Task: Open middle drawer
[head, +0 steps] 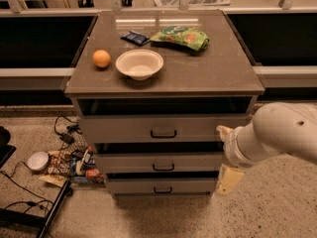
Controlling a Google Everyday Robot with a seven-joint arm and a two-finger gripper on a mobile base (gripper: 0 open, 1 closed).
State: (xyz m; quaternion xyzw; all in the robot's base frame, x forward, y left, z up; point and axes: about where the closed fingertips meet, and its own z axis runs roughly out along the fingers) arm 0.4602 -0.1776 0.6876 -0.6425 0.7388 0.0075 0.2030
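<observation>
The grey cabinet (233, 78) has three drawers. The middle drawer (124, 162) has a low flat grey front and a small black bar handle (163, 167) at its centre. Its front stands about in line with the taller top drawer (119, 129) and the low bottom drawer (129, 186), with a dark gap above it, and its inside is hidden. My gripper (228, 179), cream-coloured on a white arm (277, 135), hangs at the cabinet's right front corner. It is level with the lower drawers, right of the handle, and holds nothing that I can see.
On the cabinet top lie an orange (101, 58), a white bowl (139, 63), a green snack bag (181, 36) and a dark packet (134, 37). Cables, snack packets (74, 162) and a white round object (37, 160) lie on the floor at left. Dark counters flank the cabinet.
</observation>
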